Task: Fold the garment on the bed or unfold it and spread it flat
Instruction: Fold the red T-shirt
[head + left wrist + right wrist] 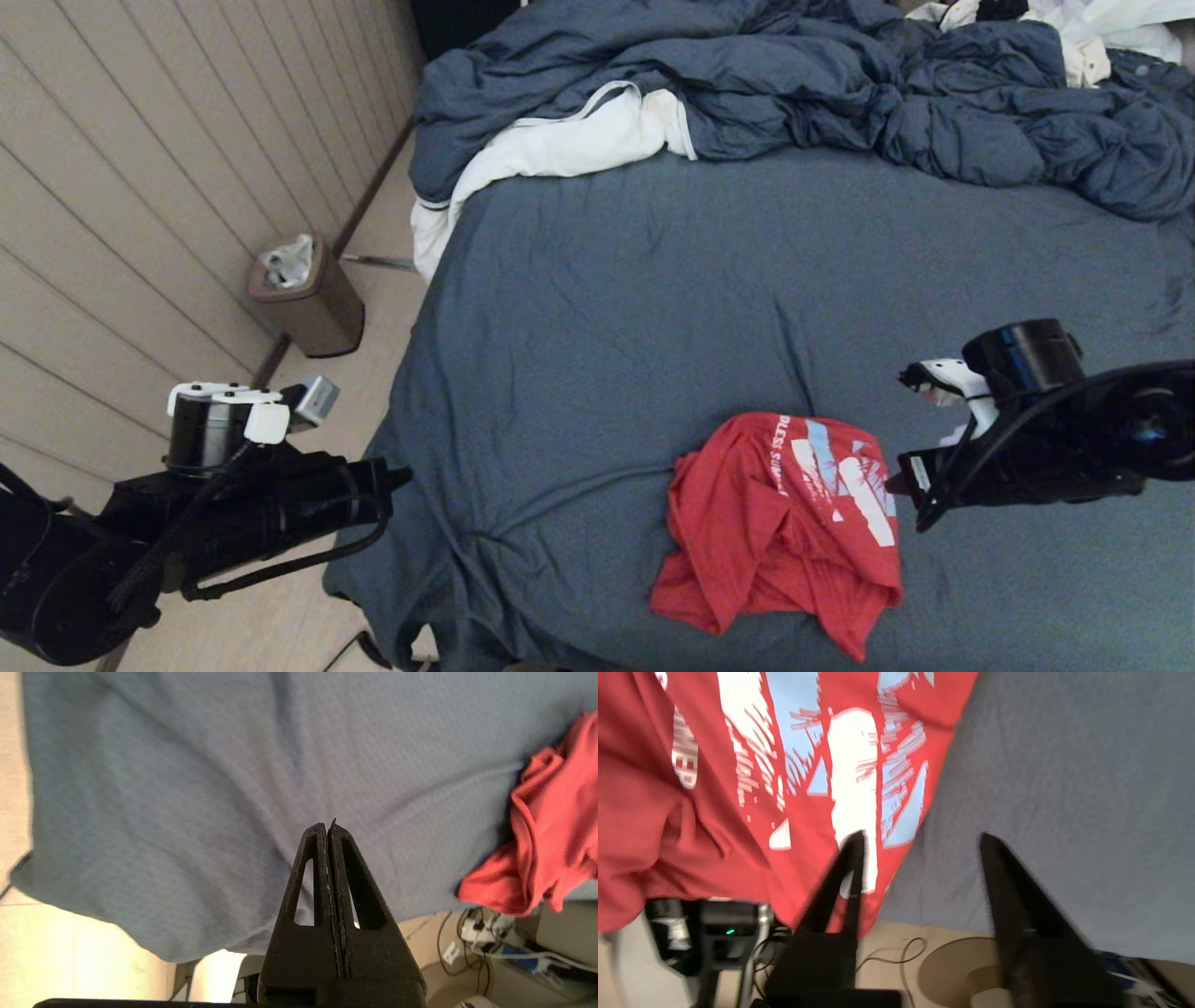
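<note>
Beige panelled wall (140, 187), pale floor (392, 243), brown bin (308, 299).

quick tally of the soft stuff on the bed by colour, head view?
Red: 1, the T-shirt, crumpled near the bed's near edge
Blue: 2, the duvet heaped at the far end, the fitted sheet
White: 1, the cloth by the duvet; more pale fabric at the far right corner, uncounted
Total: 4

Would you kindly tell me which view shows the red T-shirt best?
The head view: the whole crumpled red T-shirt lies on the bed, print partly up. The right wrist view shows only its print close up; the left wrist view catches just one plain edge.
</note>
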Controlling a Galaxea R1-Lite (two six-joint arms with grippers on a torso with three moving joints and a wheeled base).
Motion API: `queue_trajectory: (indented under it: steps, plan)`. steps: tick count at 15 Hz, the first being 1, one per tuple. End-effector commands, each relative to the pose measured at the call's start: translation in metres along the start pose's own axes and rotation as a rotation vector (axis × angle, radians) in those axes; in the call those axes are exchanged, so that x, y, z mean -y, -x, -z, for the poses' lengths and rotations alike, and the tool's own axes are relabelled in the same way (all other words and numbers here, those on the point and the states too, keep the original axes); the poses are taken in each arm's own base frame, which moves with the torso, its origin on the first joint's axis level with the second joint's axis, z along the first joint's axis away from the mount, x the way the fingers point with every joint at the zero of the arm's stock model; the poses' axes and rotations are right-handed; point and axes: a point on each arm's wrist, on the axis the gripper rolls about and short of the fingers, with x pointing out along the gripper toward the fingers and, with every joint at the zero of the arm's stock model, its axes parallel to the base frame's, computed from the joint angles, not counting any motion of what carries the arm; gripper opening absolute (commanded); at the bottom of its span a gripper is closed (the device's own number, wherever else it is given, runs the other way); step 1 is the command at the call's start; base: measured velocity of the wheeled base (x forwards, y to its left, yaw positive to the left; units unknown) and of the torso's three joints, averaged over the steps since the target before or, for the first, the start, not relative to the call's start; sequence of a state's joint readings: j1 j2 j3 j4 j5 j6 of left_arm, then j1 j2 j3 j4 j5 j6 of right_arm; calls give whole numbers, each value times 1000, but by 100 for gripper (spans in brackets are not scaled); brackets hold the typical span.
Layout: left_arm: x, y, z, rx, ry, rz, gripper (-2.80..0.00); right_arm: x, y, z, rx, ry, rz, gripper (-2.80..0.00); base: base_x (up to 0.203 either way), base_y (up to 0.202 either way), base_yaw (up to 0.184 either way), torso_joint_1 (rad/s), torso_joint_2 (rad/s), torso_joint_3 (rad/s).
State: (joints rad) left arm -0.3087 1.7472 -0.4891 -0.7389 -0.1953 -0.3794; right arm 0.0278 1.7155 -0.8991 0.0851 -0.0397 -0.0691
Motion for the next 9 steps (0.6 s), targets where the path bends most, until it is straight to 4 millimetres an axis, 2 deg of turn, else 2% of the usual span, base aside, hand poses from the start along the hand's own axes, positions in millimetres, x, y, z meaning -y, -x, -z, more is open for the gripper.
queue_trajectory:
  steps: [1,3,7,9]
  plan:
    - [0,-2,0,-1,2,0,-280,5,3,4,-1,-15,-15,0,0,0,0,0,0,0]
    - [0,-1,0,2,2,1,-280,3,-7,9,-42,-17,-34,0,0,0,0,0,0,0]
    - [0,-2,1,-4,1,2,-280,-2,-48,18,-139,-19,-50,0,0,0,0,0,0,0]
    - [1,-3,2,-8,0,5,-280,-4,-62,18,-139,-15,-52,0,0,0,0,0,0,0]
